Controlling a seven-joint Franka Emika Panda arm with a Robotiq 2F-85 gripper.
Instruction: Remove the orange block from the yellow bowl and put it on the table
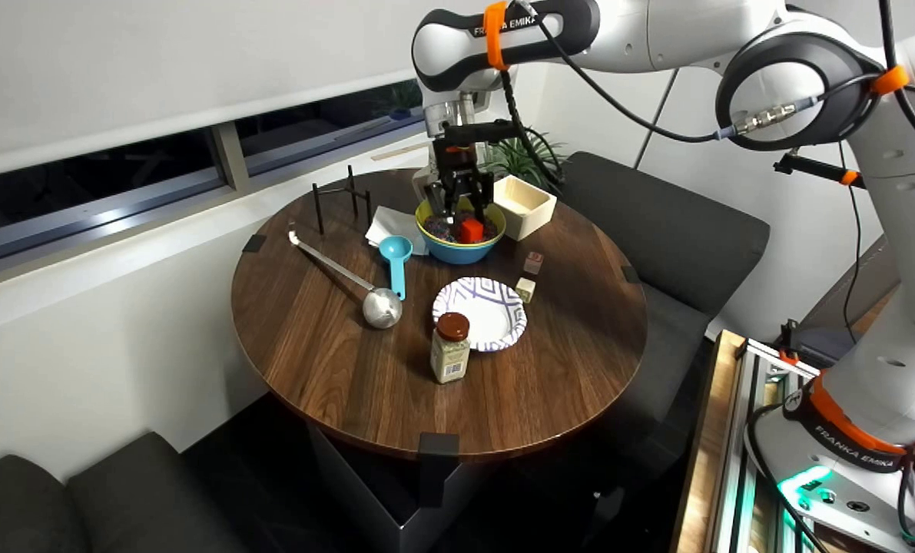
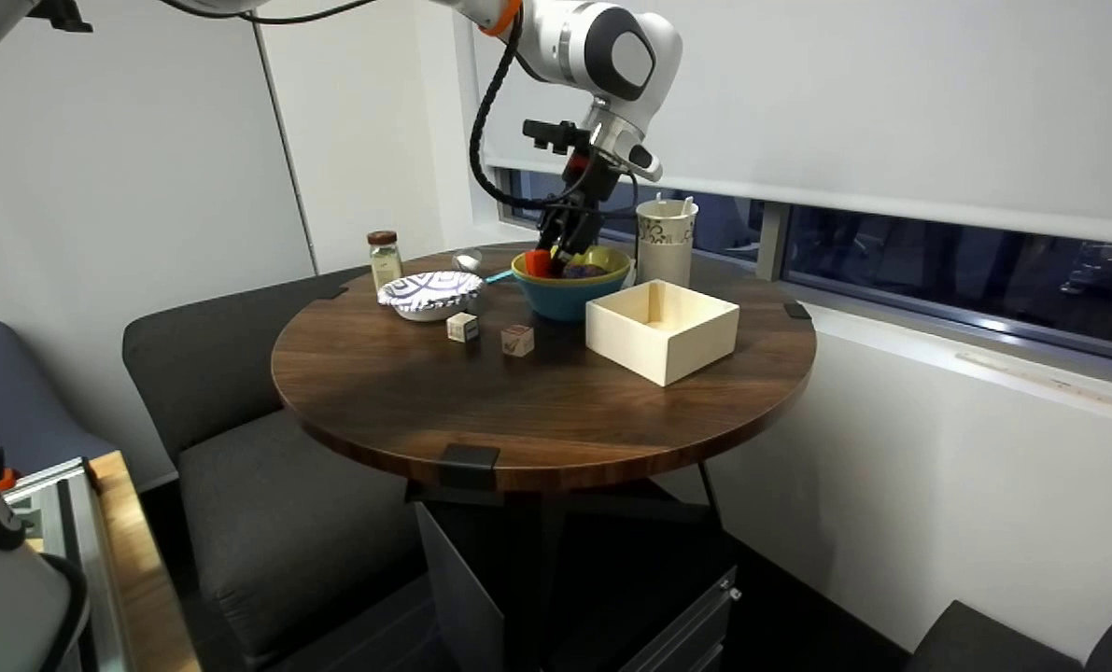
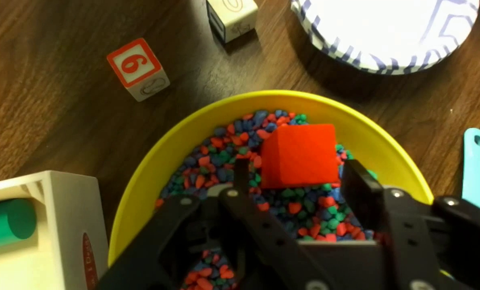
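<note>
The chunky orange-red block (image 3: 304, 155) lies inside the round yellow bowl (image 3: 372, 137), resting on a bed of small red, blue and green pebbles (image 3: 207, 169). Below the yellow rim, blue shows on the outside in both exterior views — whether that is a second bowl, I cannot tell. The black two-fingered hand (image 3: 298, 177) is down at the bowl, its fingers spread, with the block in line with the gap between them; in the wrist view a strip of pebbles shows between the block and one finger, while contact on the opposite side cannot be made out. The white jointed arm (image 1: 687, 34) reaches across above the round dark-brown wooden table (image 1: 565, 369). Just beside the bowl stands an open, pale wooden box (image 2: 626, 341) with a green cylinder (image 3: 6, 221) in it. In an exterior view a tall pale cup (image 2: 668, 257) stands beyond the box. Near the bowl sit a red-framed number cube (image 3: 139, 68) and a pale wooden cube (image 3: 233, 18), the latter next to a white paper plate (image 3: 385, 28) with a purple-blue pattern. A brown-lidded clear jar (image 1: 449, 357) stands upright close to the plate. A light-blue plastic scoop (image 1: 397, 273) and a long-handled metal ladle (image 1: 381, 308) lie side by side — bowl ends turned opposite ways.
</note>
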